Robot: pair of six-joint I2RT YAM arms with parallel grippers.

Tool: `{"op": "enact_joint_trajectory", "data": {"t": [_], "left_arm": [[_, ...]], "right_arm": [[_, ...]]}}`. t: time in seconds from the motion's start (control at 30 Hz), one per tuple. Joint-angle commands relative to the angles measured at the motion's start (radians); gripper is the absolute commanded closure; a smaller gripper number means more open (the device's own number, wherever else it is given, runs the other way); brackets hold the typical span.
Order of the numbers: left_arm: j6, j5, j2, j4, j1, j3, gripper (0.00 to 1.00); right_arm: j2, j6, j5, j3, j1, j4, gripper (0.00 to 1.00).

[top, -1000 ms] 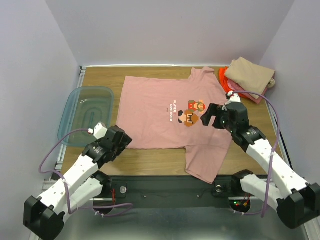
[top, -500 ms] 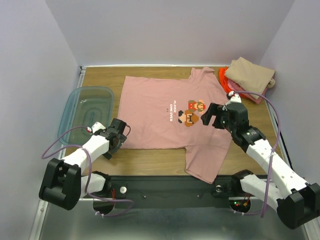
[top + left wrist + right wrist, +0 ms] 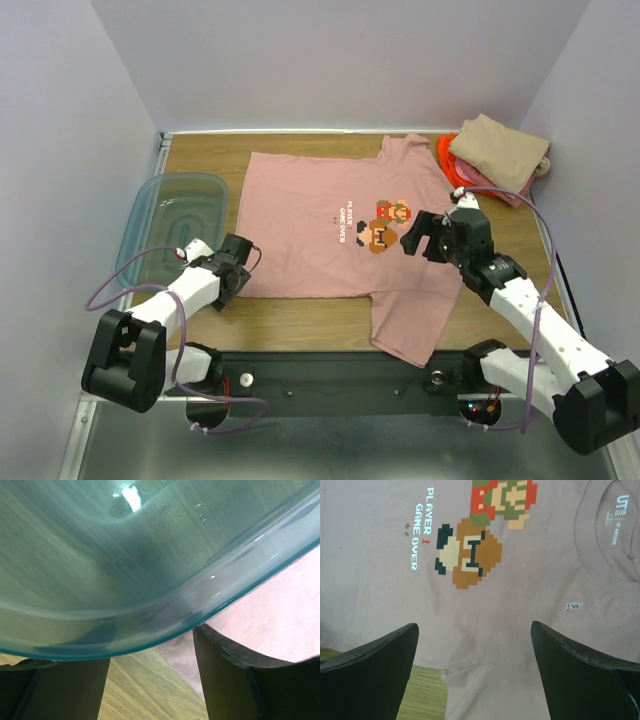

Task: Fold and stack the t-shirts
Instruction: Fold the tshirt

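1. One clear teal bin [image 3: 180,178] sits at the left. My left gripper [image 3: 243,265] is just beside it at the shirt's near-left hem corner, jaws apart and gripping nothing.
2. Dusty-pink t-shirt [image 3: 310,230] lies spread flat in the middle, not yet folded.
3. My right gripper [image 3: 418,232] hovers over its print [image 3: 385,225], spread wide and empty.
4. Folded stack [image 3: 497,152] sits far right, tan on top with pink and orange beneath. I judge one shirt remains.

Printed on chest of dusty-pink t-shirt [image 3: 485,605]: "PLAYER 1 GAME OVER". On size tag [image 3: 573,606]: "S". On neck label [image 3: 615,510]: "UT"; smaller lettering illegible.
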Motion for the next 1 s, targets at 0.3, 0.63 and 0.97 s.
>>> {"op": "enact_joint_trajectory", "data": {"t": [0.3, 0.63, 0.97], "left_arm": [[0.04, 0.099, 0.017, 0.088, 0.008, -0.018, 1.0], [0.039, 0.056, -0.128, 0.056, 0.008, -0.038, 1.0], [0.037, 0.025, -0.169, 0.017, 0.013, -0.033, 1.0]], "right_arm": [[-0.038, 0.094, 0.012, -0.038, 0.004, -0.186, 0.0], [-0.075, 0.304, 0.059, 0.006, 0.295, -0.542, 0.0], [0.251, 0.774, 0.344, 0.08, 0.895, -0.826, 0.0]]}}
